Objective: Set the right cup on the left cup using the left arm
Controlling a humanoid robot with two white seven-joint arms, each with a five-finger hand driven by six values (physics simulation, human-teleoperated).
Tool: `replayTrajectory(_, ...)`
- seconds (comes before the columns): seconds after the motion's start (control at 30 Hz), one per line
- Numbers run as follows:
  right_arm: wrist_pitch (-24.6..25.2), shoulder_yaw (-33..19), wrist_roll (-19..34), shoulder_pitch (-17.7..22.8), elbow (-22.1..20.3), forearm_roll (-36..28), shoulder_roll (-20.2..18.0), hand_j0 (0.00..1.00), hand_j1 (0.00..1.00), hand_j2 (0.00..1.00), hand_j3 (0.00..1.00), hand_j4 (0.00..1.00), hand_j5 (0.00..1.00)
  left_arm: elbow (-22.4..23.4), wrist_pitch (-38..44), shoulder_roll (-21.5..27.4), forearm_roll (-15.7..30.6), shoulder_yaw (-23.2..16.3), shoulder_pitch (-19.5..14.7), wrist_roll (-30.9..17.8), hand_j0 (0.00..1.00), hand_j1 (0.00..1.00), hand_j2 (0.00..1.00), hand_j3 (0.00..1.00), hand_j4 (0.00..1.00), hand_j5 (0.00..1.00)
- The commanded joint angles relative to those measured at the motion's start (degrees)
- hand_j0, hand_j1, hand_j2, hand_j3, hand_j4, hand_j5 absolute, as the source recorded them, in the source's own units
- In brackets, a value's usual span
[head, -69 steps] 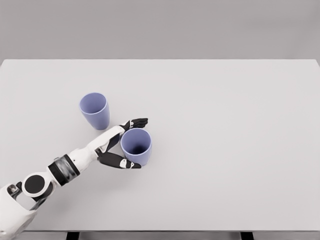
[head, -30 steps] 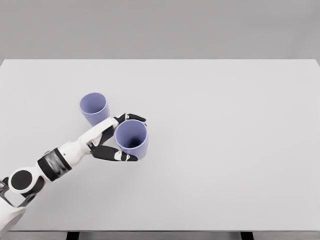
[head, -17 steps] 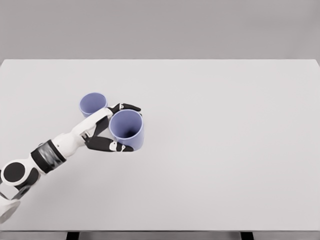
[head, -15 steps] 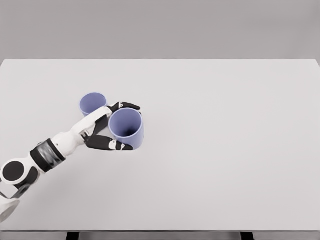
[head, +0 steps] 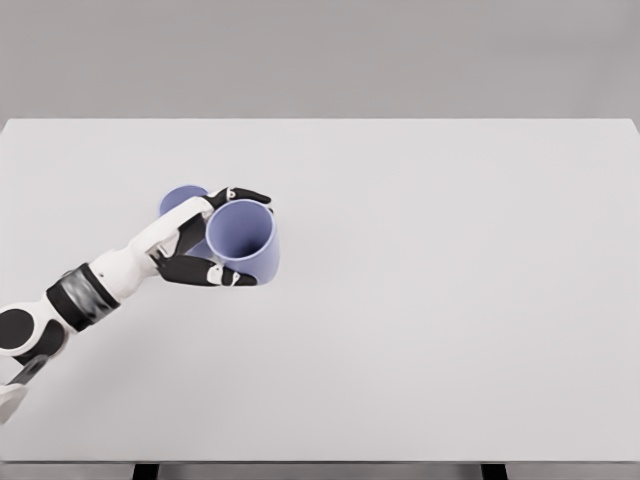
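Note:
My left hand (head: 215,236) is shut on a blue-violet cup (head: 243,240), which hangs above the table with its mouth facing up toward the camera. A second, matching cup (head: 178,199) stands on the white table (head: 430,280) just left of and behind the held one; my hand and the held cup hide most of it, leaving only part of its rim showing. The held cup sits to the right of the standing cup and overlaps it in the picture. The white left arm (head: 90,290) comes in from the lower left.
My left hand closed on the right cup, lifted it off the table, and carried it up and leftward until it overlaps the left cup, which has not moved.

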Motion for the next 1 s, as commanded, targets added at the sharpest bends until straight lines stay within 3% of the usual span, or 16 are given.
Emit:
replayTrajectory(0.0,0.0,0.0,0.0,0.0,0.0,0.0,0.0,1.0,1.0,1.0,1.0,1.0,1.0,-0.1,-0.2,0.6,0.8,0.2,0.0,0.0,0.7,0.7,0.7,0.7,0.7,0.7)
replayTrajectory(0.53,0.0,0.0,0.0,0.0,0.0,0.0,0.0,1.0,1.0,1.0,1.0,1.0,1.0,0.0,-0.2,2.2,3.0,1.0,-2.1,0.0,0.7,0.7,0.7,0.7,0.7,0.7)
replayTrajectory(0.97,0.0,0.0,0.0,0.0,0.0,0.0,0.0,1.0,1.0,1.0,1.0,1.0,1.0,0.0,0.0,3.5,5.0,4.0,-2.6,0.0,0.7,0.7,0.7,0.7,0.7,0.7)
